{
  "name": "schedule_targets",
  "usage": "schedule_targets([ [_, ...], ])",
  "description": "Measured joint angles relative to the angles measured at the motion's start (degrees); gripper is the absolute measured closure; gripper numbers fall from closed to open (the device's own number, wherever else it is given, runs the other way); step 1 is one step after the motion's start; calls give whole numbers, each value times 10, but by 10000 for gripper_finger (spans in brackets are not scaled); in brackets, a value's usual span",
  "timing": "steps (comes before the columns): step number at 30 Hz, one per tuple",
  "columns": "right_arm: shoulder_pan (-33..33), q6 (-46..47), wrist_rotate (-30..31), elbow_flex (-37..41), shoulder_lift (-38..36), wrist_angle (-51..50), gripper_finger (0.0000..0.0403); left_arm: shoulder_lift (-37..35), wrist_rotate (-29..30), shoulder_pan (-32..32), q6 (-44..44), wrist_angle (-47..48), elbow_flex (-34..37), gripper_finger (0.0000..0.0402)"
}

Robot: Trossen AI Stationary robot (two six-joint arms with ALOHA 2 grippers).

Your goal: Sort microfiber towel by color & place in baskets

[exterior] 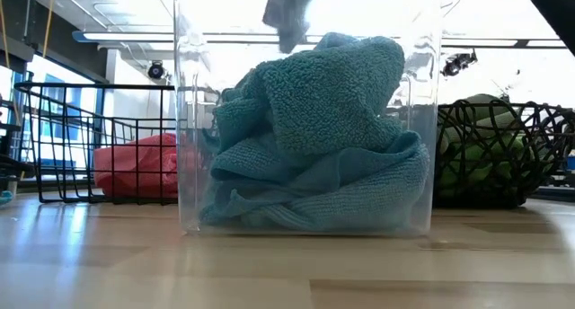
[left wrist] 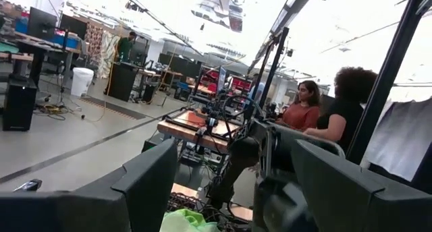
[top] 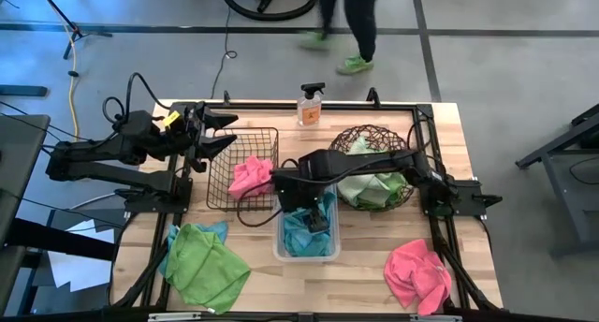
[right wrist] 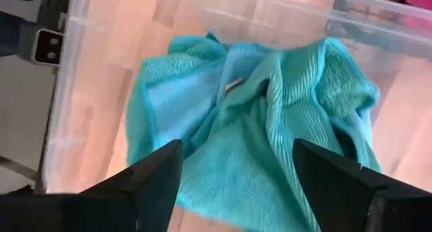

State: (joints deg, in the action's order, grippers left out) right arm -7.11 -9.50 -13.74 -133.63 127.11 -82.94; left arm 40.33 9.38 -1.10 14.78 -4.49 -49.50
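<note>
The right gripper [top: 318, 219] hangs over the clear rectangular plastic tub [top: 279, 250] at the middle of the light wooden worktop [top: 365, 266], its fingers [right wrist: 152, 181] spread apart and holding nothing, just above the crumpled teal-blue microfiber towel [right wrist: 270, 144] lying inside the tub. In the low view that teal heap fills the tub nearly to its rim. Left of the tub stands the black square wire basket [top: 225, 172] with a pink fuzzy towel [top: 250, 175] in it; to the right, the round dark-brown woven basket [top: 360, 135] holds lime green towels [top: 370, 186]. Loose on the worktop lie a lime green towel [top: 208, 266] partly over a teal one [top: 213, 230] near the front left, and a pink towel [top: 418, 273] at the front right. The left gripper [top: 220, 135] waits with fingers spread beside the wire basket's far left corner. A clear spray bottle [top: 310, 105] stands at the far edge.
</note>
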Motion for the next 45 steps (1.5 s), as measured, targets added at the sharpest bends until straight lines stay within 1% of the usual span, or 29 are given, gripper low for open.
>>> schedule_targets([
  [8, 5, 6, 7, 4, -55, -17, 126, -5, 0, 0, -14, 0, 0, 124],
  [16, 16, 31, 45, 4, -115, -17, 126, -5, 2, 0, -15, 0, 0, 124],
  [21, 28, 48, 53, 4, -148, -17, 126, -5, 2, 0, -14, 0, 0, 124],
  [26, 28, 57, 89, 4, -178, -17, 126, -5, 2, 0, -14, 0, 0, 124],
  [33, 26, 78, 110, 4, -197, -16, 126, -5, 2, 0, -14, 0, 0, 124],
  [45, 26, 65, 127, 4, -210, -24, 126, -5, 2, 0, -14, 0, 0, 124],
])
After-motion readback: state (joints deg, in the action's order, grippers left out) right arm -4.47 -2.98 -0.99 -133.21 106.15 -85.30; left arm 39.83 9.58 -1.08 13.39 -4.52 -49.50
